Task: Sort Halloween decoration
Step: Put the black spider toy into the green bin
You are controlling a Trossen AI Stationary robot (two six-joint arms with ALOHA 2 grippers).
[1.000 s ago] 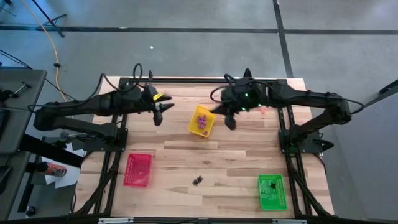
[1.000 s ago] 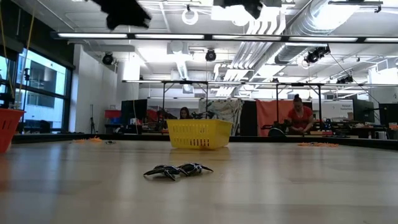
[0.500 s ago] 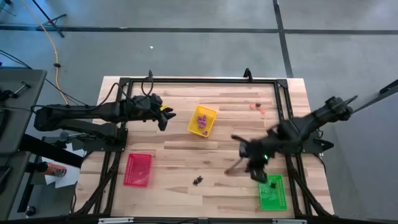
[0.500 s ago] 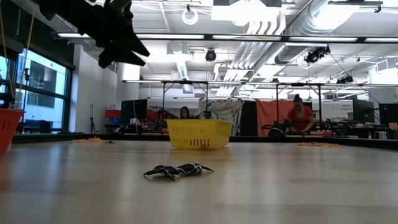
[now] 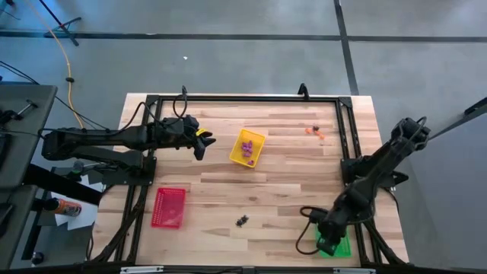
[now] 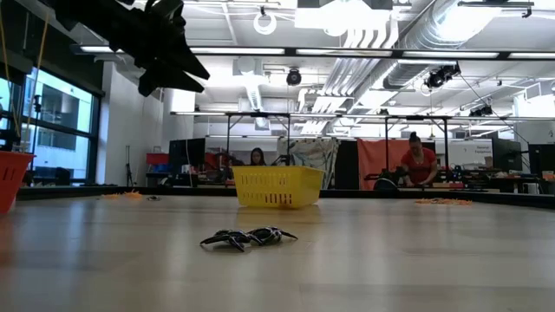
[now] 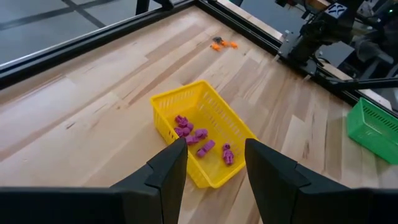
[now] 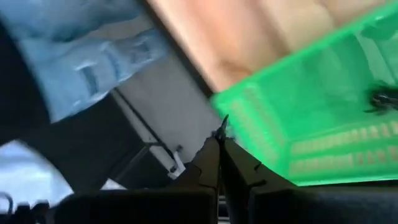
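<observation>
1. Pale wooden planks are making up the table (image 5: 228,190) under me, ringed by a black metal frame, with grey floor around it and a wide hall with people at benches showing beyond its far edge.
2. My left gripper (image 5: 199,144) is hanging above the table with its two dark fingers (image 7: 168,171) standing apart and nothing between them.
3. Just ahead of those fingers the yellow rectangular plastic mesh tray (image 7: 186,102) is sitting flat, holding a cluster of tiny purple plastic trinkets (image 7: 199,137).
4. Farther ahead of that gripper, beyond the yellow tray, a few tiny orange plastic trinkets (image 7: 222,44) are lying loose on the wood.
5. My right gripper (image 8: 219,140) is hovering over the near end of the green rectangular plastic mesh tray (image 8: 311,106), its fingers closed on a small black plastic trinket.
6. Inside that green tray, ahead of the right fingers, a small black plastic trinket (image 8: 380,99) is lying.
7. Well to the side of the right gripper, a little heap of black plastic trinkets (image 5: 242,221) is resting on the bare wood.
8. Beyond that heap from the right gripper, the red rectangular plastic mesh tray (image 5: 169,207) is lying flat.
</observation>
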